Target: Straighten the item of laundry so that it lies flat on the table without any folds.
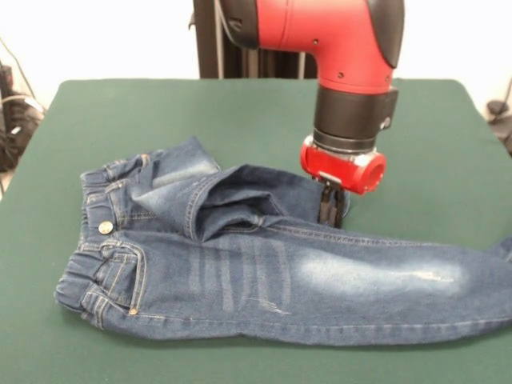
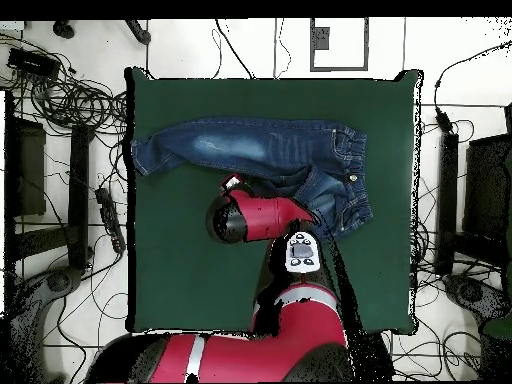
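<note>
One jeans (image 1: 320, 280) leg flat — other folded

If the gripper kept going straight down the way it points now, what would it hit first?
The jeans. The gripper points straight down at the edge of the folded-over leg, already at or nearly on the denim. Contact cannot be confirmed from the front view. Under the fabric lies the green table.

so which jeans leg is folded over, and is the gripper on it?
The far leg, doubled back toward the waistband. The near leg lies stretched out straight. The gripper is down at the folded leg's edge.
</note>
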`<move>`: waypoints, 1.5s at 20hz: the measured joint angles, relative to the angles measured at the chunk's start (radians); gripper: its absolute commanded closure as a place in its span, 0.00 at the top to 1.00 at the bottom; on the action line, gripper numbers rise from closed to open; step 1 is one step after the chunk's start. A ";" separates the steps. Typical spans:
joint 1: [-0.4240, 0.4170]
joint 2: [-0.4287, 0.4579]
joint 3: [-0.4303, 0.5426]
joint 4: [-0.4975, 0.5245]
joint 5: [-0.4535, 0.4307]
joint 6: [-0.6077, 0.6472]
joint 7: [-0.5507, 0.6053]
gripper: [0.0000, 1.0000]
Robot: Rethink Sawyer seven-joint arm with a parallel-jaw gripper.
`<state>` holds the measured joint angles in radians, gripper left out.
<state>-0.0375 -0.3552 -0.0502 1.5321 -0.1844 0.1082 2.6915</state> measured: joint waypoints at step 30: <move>0.448 -0.278 -0.131 0.240 0.393 0.127 0.001 0.00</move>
<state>0.4107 -0.6333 -0.1814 1.7716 0.2088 0.2356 2.6925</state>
